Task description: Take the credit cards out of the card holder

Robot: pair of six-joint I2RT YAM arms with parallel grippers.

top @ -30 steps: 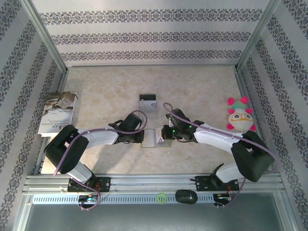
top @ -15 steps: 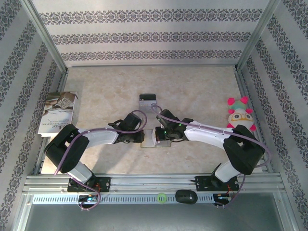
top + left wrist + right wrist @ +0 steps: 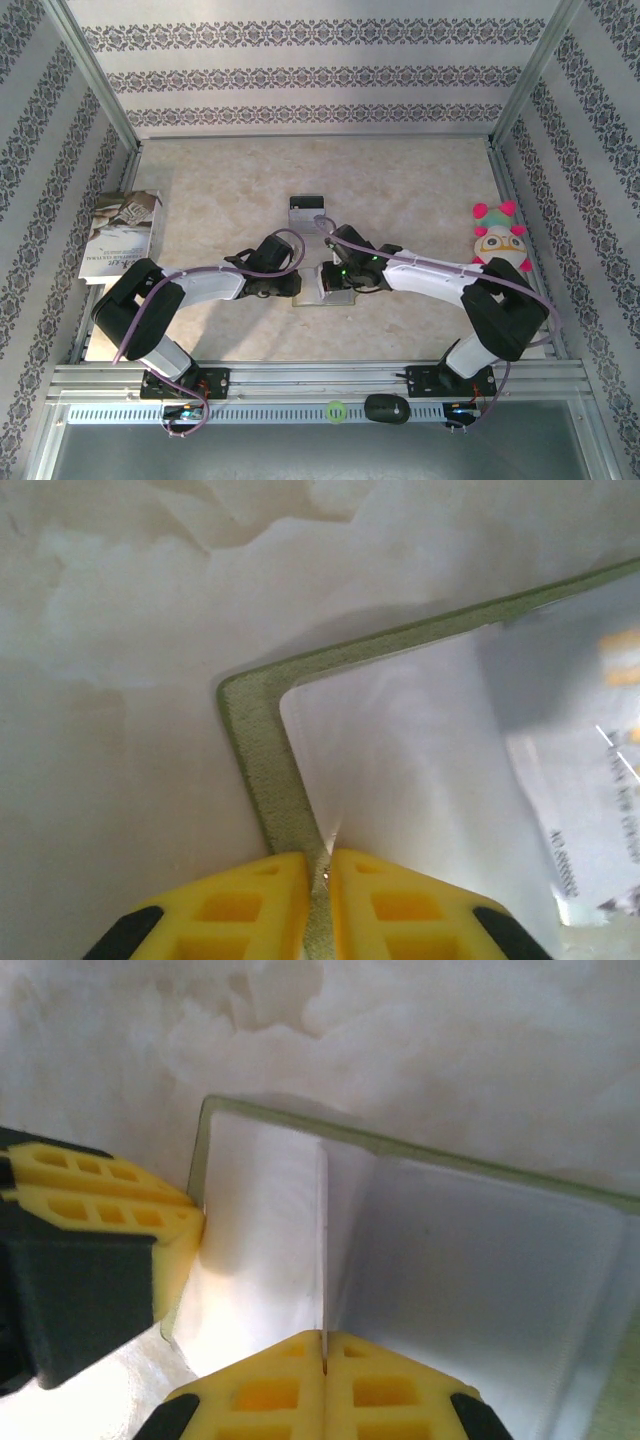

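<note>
The card holder [image 3: 314,291] lies open mid-table between both grippers, olive rim [image 3: 262,750] around pale glossy inner faces [image 3: 480,1280]. My left gripper [image 3: 320,880] is opening at its olive left edge; its place in the top view is [image 3: 297,286]. My right gripper [image 3: 323,1345] is shut on a thin pale sheet standing edge-on over the inner face, apparently a credit card [image 3: 323,1230]; its printed face [image 3: 590,810] sits tilted in the left wrist view. From above this gripper [image 3: 333,283] hovers over the holder. Another credit card [image 3: 307,212], black band on top, lies farther back.
A printed booklet [image 3: 120,235] lies at the left edge. A plush toy [image 3: 497,240] sits at the right. Metal frame rails [image 3: 310,380] bound the marble table at the near side, and patterned walls enclose it.
The right gripper has moved left, from the holder's right edge to over its middle, and its elbow has swung inward. The left arm and holder have stayed put.
</note>
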